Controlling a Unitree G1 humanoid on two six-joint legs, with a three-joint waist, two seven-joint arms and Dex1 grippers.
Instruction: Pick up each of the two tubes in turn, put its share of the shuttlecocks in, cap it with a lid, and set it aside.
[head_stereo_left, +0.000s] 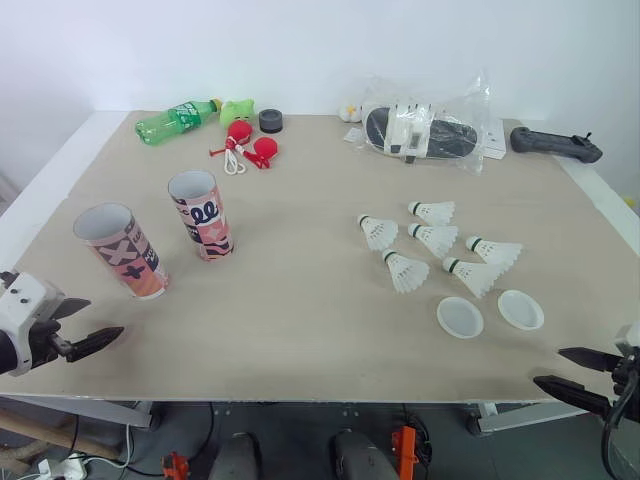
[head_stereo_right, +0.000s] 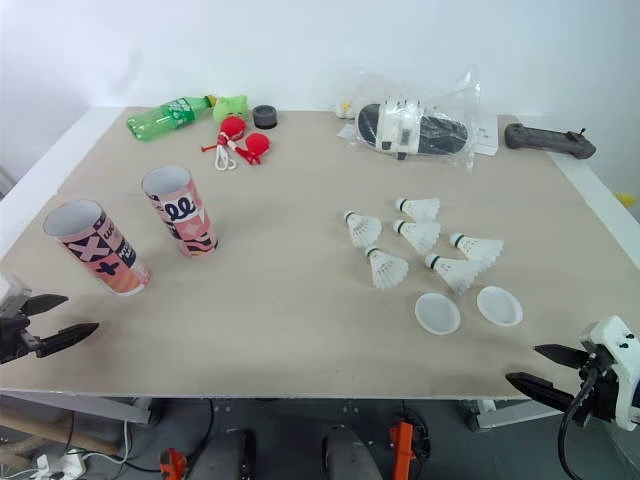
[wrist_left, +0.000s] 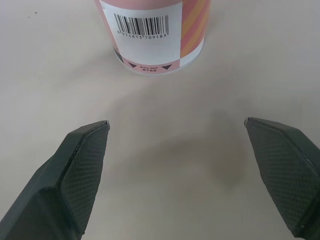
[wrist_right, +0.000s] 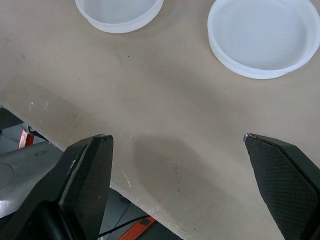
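The cross-printed tube (head_stereo_left: 122, 252) and, at its 2 o'clock, the lettered tube (head_stereo_left: 203, 217) stand upright, pink-patterned, mouths open upward. The left gripper (head_stereo_left: 105, 317) and right gripper (head_stereo_left: 548, 366) are spread, empty.

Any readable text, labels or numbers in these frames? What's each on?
"PULL OUT": small print near the base of the pink patterned cardboard tube, seen in the left wrist view.
Digits on that tube's white barcode label: too small to read reliably.
Label on the green plastic bottle: blurred, unreadable.
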